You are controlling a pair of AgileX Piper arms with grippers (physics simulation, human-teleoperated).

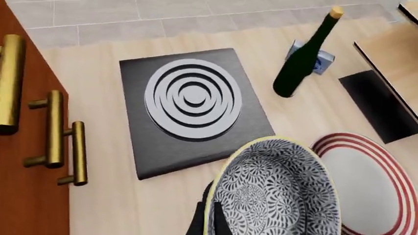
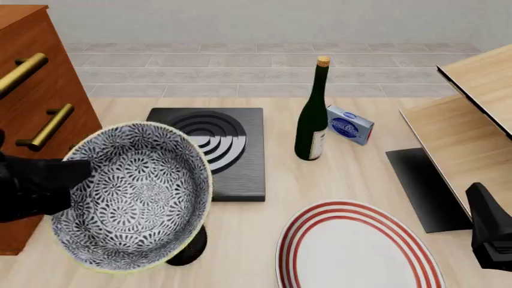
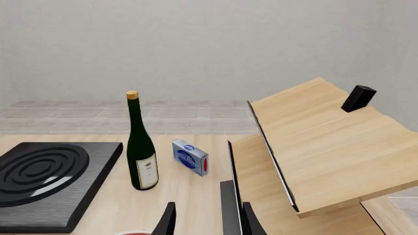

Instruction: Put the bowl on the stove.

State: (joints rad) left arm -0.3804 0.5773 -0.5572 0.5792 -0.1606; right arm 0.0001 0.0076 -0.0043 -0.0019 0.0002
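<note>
The blue-and-white floral bowl (image 2: 132, 195) with a yellowish rim hangs tilted above the table's front left, held at its rim by my left gripper (image 2: 64, 180), which is shut on it. In the left wrist view the bowl (image 1: 274, 191) fills the near part of the picture, with the dark fingers (image 1: 203, 219) on its edge. The stove (image 2: 212, 150), a black square slab with silver-grey burner rings (image 1: 193, 100), lies flat just beyond and right of the bowl. My right gripper (image 3: 209, 223) stands open and holds nothing, low at the right edge (image 2: 488, 237).
A red-ringed white plate (image 2: 352, 249) lies at the front centre. Behind it stand a dark green bottle (image 2: 312, 114) and a small blue box (image 2: 349, 124). A wooden cabinet with brass handles (image 2: 44, 123) borders the left; a tilted wooden shelf (image 2: 472, 120) and a black mat (image 2: 424, 186) are on the right.
</note>
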